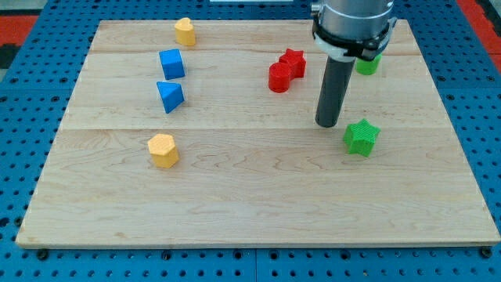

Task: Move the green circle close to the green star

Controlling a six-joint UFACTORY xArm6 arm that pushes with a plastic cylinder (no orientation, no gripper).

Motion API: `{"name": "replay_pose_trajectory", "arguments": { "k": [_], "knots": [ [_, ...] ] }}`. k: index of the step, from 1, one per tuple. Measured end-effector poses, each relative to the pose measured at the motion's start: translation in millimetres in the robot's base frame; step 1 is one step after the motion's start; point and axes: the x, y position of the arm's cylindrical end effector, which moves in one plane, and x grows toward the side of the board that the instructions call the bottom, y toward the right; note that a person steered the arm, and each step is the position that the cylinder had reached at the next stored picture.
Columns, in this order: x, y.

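Observation:
The green star (361, 137) lies on the wooden board at the view's right, a little below the middle. The green circle (368, 64) sits near the view's top right, partly hidden behind the arm's body. My tip (328, 124) is down on the board just left of the green star and a little above it, with a small gap between them. The green circle is up and to the right of my tip.
A red cylinder (279, 77) and a red star (293, 62) touch each other left of the rod. A blue cube (171, 63) and a blue triangle (170, 95) are at the left. Yellow blocks sit at the top left (185, 31) and lower left (163, 150).

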Motion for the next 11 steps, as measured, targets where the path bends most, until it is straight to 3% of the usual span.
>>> {"name": "replay_pose_trajectory", "arguments": {
  "k": [2,3,4,5,6,7,8,9,10,11],
  "knots": [
    [84,59],
    [69,91],
    [8,166],
    [-64,184],
    [-122,168],
    [-137,127],
    [-91,67],
    [-97,83],
    [-133,85],
    [-146,19]
  ]
}}
